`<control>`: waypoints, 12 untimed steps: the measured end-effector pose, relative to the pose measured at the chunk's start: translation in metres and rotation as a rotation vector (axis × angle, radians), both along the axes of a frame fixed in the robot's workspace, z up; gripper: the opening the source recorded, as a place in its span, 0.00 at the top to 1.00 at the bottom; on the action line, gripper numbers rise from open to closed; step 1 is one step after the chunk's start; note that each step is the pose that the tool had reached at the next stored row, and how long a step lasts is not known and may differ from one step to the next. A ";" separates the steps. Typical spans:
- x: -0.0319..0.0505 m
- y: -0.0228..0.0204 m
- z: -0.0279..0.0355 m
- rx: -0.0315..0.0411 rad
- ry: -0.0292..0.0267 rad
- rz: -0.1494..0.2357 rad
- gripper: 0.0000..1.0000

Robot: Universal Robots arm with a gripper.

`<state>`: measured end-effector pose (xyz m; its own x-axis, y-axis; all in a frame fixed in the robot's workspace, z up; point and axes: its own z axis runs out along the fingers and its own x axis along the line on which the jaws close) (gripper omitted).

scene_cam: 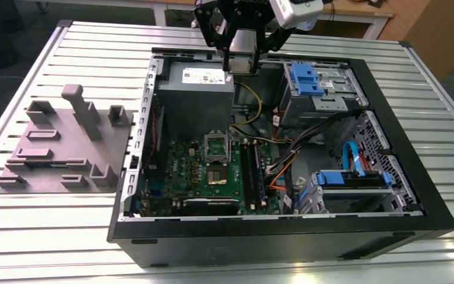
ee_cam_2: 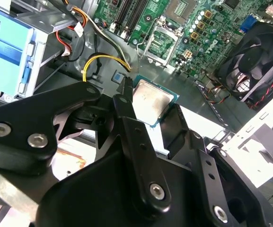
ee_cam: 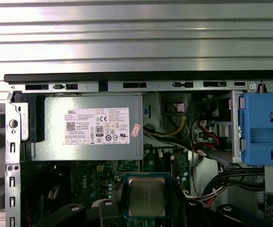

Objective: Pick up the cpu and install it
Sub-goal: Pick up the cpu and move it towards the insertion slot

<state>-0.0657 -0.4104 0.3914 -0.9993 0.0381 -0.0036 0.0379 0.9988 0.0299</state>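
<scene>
Grasp made: cpu [ee_cam_2: 151,100] aloft over the computer case [scene_cam: 416,195]

The arm [scene_cam: 243,15] hangs in the upper centre of the exterior view, its tool end pointing down over the far edge of the computer case, above the grey power supply [scene_cam: 195,97]. The fingers [ee_cam_2: 127,113] are drawn in narrowly onto the cpu, one on each of two opposite edges. The chip is off every surface, with its silvery top turned toward the wrist cameras. In the first wrist view the cpu [ee_cam: 146,195] sits between the dark fingers with the green board [ee_cam: 89,182] behind it. In the exterior view the green board lies in the lower middle of the case, and its metal-framed socket [scene_cam: 215,145] is well apart from the fingers. The case rests on the slatted desk [scene_cam: 54,236].
</scene>
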 end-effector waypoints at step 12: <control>0.0000 -0.0080 -0.0005 0.0000 0.0000 0.000 0.53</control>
<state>-0.0657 -0.4184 0.3909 -0.9993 0.0381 -0.0036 0.0379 0.9988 0.0299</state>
